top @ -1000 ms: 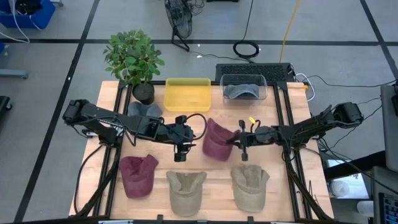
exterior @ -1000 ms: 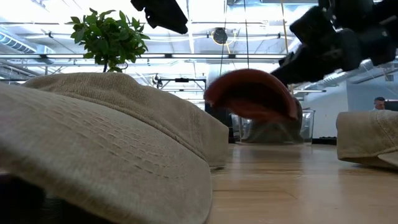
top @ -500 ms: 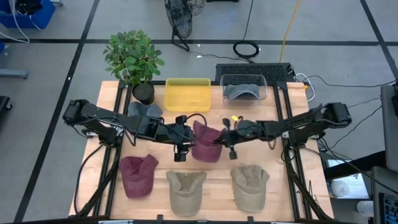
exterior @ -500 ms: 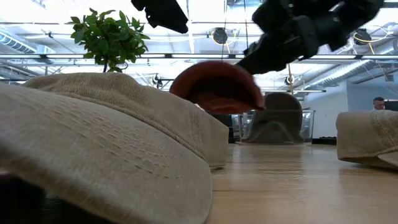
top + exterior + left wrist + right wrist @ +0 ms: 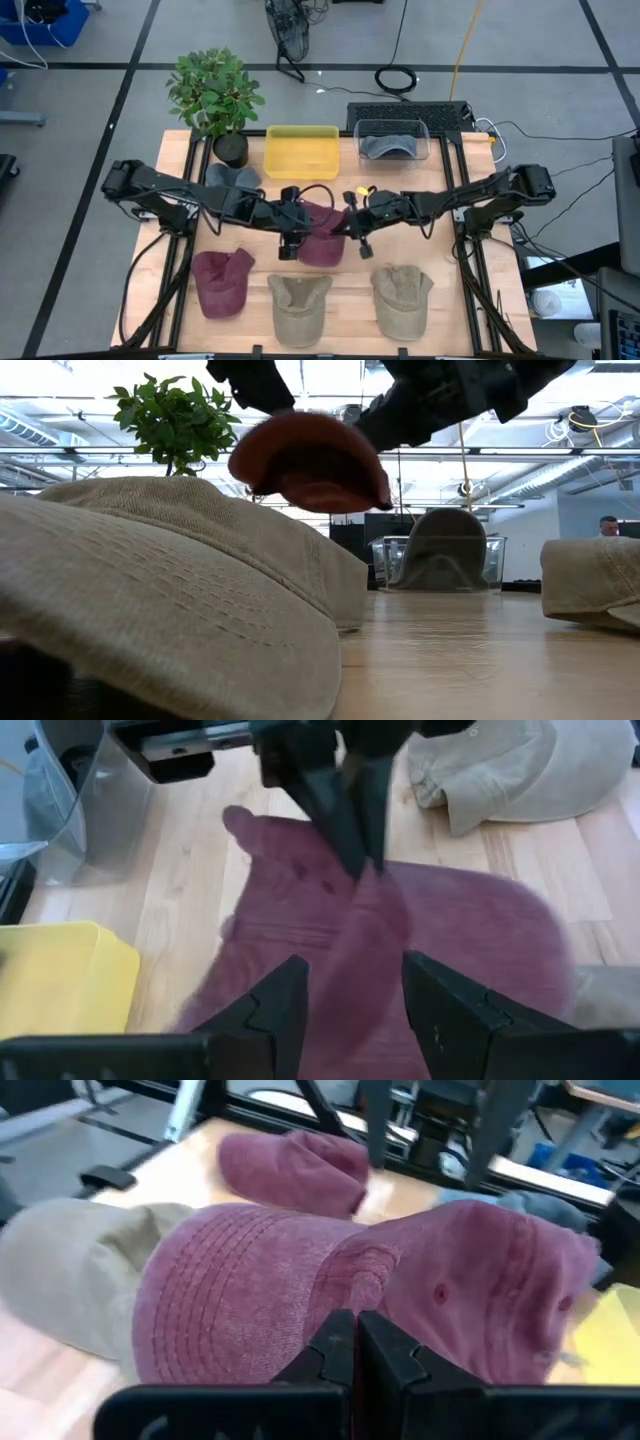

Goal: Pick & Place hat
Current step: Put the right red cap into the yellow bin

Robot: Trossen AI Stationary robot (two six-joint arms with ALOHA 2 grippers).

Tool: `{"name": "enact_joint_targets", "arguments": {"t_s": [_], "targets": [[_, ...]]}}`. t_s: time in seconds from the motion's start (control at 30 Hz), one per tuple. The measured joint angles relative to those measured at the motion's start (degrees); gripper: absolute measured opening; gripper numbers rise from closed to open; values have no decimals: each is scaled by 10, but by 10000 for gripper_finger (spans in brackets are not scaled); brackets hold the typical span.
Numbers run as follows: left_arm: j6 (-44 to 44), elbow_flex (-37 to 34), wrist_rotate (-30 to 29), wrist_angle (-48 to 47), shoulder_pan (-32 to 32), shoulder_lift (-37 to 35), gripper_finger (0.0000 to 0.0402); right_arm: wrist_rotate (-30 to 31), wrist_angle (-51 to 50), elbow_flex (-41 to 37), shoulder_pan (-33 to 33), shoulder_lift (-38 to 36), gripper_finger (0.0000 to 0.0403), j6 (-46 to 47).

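A maroon hat (image 5: 320,238) hangs above the middle of the table, clear of the wood in the low view (image 5: 305,460). My right gripper (image 5: 355,1348) is shut on it, reaching in from the table's right (image 5: 350,232). My left gripper (image 5: 350,1010) waits open at the table's middle (image 5: 290,240). The hat (image 5: 460,940) lies just in front of and between its two fingers. My right gripper pinches a raised fold of the hat's crown (image 5: 372,885) between its two fingers, near where the brim starts (image 5: 300,1315). The fingers come from the table's right, slanting a little downward. The hat hangs below them, clear of the table. My left gripper: I cannot tell whether its fingers touch the hat.
Near the front edge lie another maroon hat (image 5: 222,280) and two beige hats (image 5: 300,305) (image 5: 400,298). A grey-blue hat (image 5: 235,178) lies by the potted plant (image 5: 215,95). At the back stand a yellow bin (image 5: 301,150) and a clear bin (image 5: 392,128) holding a grey hat.
My right gripper has carried the maroon hat toward the table's left and upward, up to my left gripper's open fingers. The hat has stayed clear of the table and now hangs higher.
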Motion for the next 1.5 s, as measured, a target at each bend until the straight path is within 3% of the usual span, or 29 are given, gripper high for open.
{"name": "enact_joint_targets", "arguments": {"t_s": [0.1, 0.33, 0.57, 0.87, 1.07, 1.27, 1.5], "targets": [[1, 0, 8, 13, 6, 19, 166, -3, 2, 0, 9, 5, 0, 8], [18, 0, 94, 34, 29, 61, 166, 11, -1, 0, 18, 5, 0, 14], [13, 0, 132, 43, 43, 61, 166, 14, -2, 0, 17, 5, 0, 14], [12, 0, 194, 54, 42, 61, 166, 60, -28, 0, 17, 5, 0, 2], [14, 0, 190, 54, 42, 61, 166, 58, -29, 0, 17, 5, 0, 1], [2, 0, 118, 53, 42, 61, 166, 57, -28, 0, 17, 5, 0, 1], [7, 0, 116, 56, 40, 61, 167, 56, -28, 0, 17, 5, 0, 1]]}}
